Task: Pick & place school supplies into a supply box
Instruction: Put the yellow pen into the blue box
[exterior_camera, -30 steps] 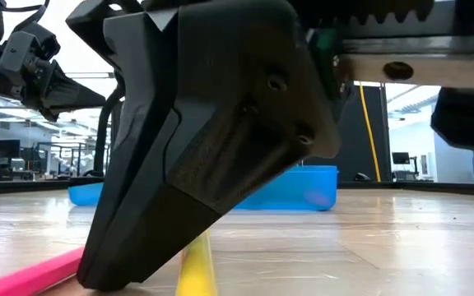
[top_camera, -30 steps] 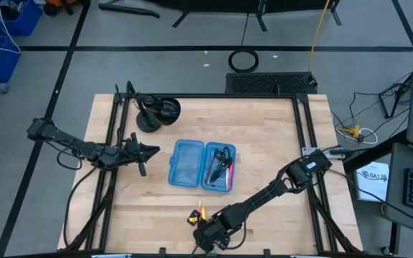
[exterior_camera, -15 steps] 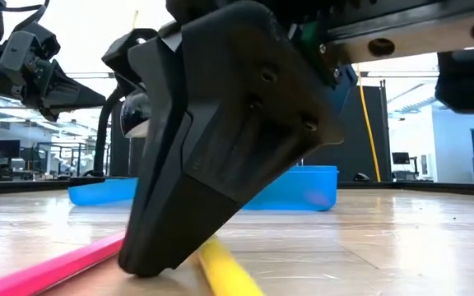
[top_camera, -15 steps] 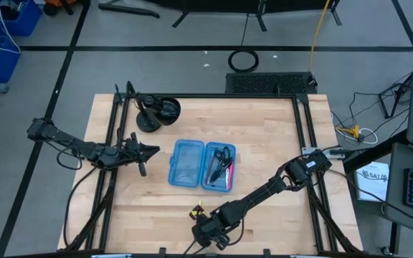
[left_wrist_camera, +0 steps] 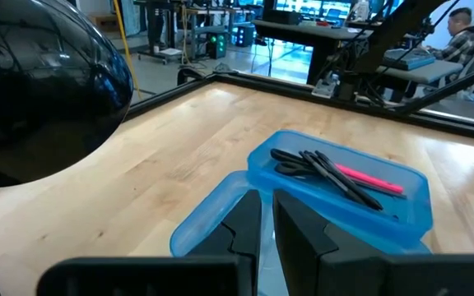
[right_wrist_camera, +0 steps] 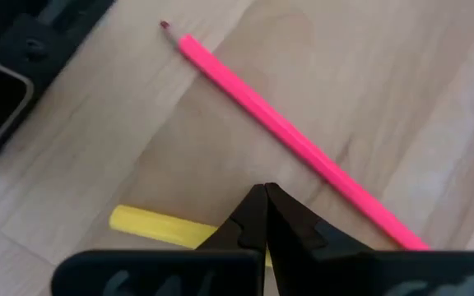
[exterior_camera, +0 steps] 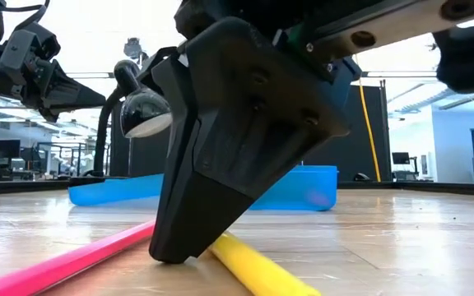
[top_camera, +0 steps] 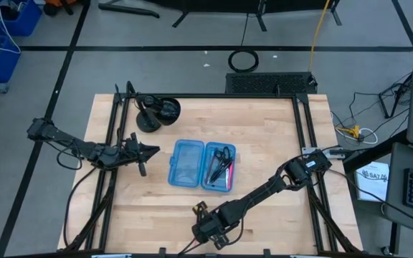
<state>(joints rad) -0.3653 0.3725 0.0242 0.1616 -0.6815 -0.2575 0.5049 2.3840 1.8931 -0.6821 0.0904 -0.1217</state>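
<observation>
The open light-blue supply box (top_camera: pixel 187 163) lies flat at mid-table; its right half holds scissors (top_camera: pixel 223 153), dark pens and a pink pen (left_wrist_camera: pixel 369 177). A pink pencil (right_wrist_camera: pixel 286 131) and a yellow pencil (right_wrist_camera: pixel 151 224) lie on the wood near the table's near edge. My right gripper (right_wrist_camera: pixel 263 189) is shut, with its tips down on the table between these two pencils (exterior_camera: pixel 171 255). My left gripper (top_camera: pixel 155 150) hovers shut to the left of the box, touching nothing. My right gripper comes down slanting from above with its fingers shut and nothing between them. The fingertip (exterior_camera: pixel 175 247) rests on the wood. The yellow pencil's shaft (exterior_camera: pixel 249 265) lies flat on the table right against the finger's outer side and runs under the fingers in the right wrist view.
A black round object on a stand (top_camera: pixel 158 111) sits at the far left of the table. The black frame rail (right_wrist_camera: pixel 6 74) runs close beside the pencils at the near edge. Bare wood lies between the box and the pencils.
My right gripper has slid its shut fingertips along the wood by the near edge and tipped somewhat. The yellow pencil has turned about on the table, from end-on to slanting in the low view. The pink pencil has stayed where it was.
</observation>
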